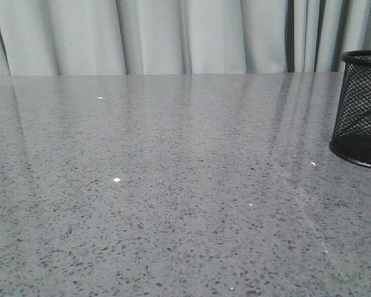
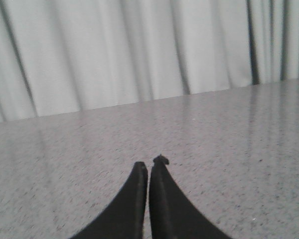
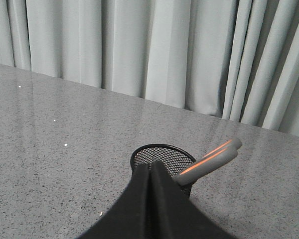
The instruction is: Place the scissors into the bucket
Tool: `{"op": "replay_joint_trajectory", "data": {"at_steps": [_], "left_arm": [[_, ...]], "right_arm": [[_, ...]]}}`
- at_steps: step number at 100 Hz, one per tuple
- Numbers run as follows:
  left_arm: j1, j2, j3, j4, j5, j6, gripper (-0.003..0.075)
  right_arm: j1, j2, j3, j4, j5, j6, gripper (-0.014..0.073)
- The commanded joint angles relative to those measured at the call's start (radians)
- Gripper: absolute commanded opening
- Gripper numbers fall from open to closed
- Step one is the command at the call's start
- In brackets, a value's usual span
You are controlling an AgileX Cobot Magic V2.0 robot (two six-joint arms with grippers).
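The bucket, a black wire-mesh cup (image 1: 362, 111), stands at the far right edge of the front view, cut off by the frame. In the right wrist view the bucket (image 3: 162, 153) sits just beyond my right gripper (image 3: 150, 165). The scissors (image 3: 214, 157) lean out over its rim, grey handles with orange lining up and blades hidden. The right gripper's fingers are pressed together with nothing visible between them, and they overlap the bucket's near rim. My left gripper (image 2: 149, 163) is shut and empty over bare table. Neither gripper shows in the front view.
The grey speckled stone table (image 1: 173, 185) runs back to a pale curtain (image 1: 173, 34). A few small light specks lie on it (image 1: 116, 180).
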Motion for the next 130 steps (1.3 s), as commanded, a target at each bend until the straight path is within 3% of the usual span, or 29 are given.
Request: {"op": "replay_joint_trajectory", "data": {"at_steps": [1, 23, 110, 123, 130], "left_arm": [[0.058, -0.027, 0.040, -0.024, 0.036, -0.012, -0.0020], [0.136, -0.027, 0.040, -0.160, 0.245, -0.012, -0.0020], [0.142, -0.027, 0.040, -0.187, 0.253, -0.012, -0.0020], [0.142, -0.027, 0.040, -0.187, 0.253, -0.012, -0.0020], [0.142, -0.027, 0.040, -0.187, 0.253, -0.012, -0.0020]], "right_arm": [[-0.001, -0.001, -0.021, 0.008, -0.081, -0.010, -0.0046], [-0.001, -0.001, -0.021, 0.008, -0.081, -0.010, -0.0046], [-0.005, -0.001, 0.001, -0.029, -0.079, -0.008, -0.0046], [-0.036, -0.004, 0.100, -0.071, -0.226, 0.121, -0.0046], [-0.065, -0.004, 0.183, -0.161, -0.351, 0.286, -0.0046]]}}
